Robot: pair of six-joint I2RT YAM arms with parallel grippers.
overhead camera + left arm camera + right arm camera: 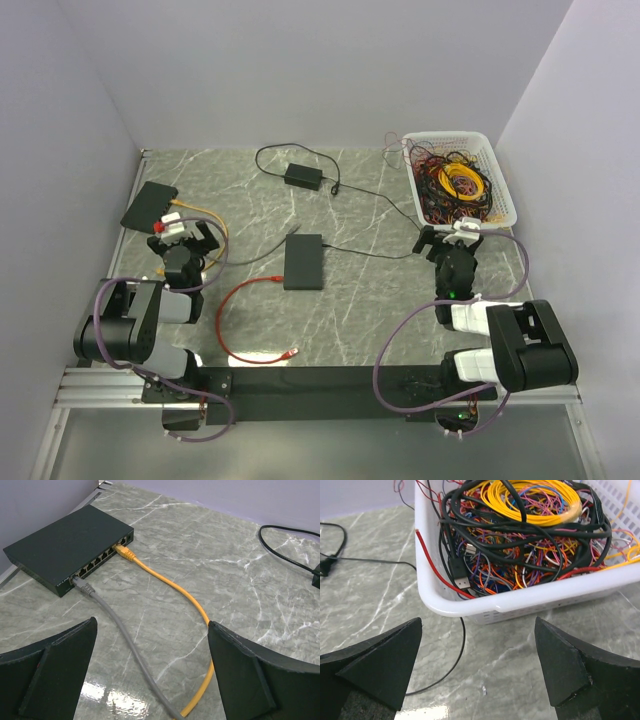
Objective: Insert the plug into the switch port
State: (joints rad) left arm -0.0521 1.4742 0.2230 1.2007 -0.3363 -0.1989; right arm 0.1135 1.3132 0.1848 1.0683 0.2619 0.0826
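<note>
One yellow plug (pixel 128 555) seated in the switch (pixel 65 540) shows wrist-side and from above.

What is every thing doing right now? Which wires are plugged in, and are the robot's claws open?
Black network switch, two ports filled.
Yellow cable, plugged into the switch.
Grey cable, plugged into the switch.
Red cable, one end plugged into the middle black box, the other end loose.
White plastic basket, full of tangled wires.
Left gripper, open, empty.
Right gripper, open, empty.
</note>
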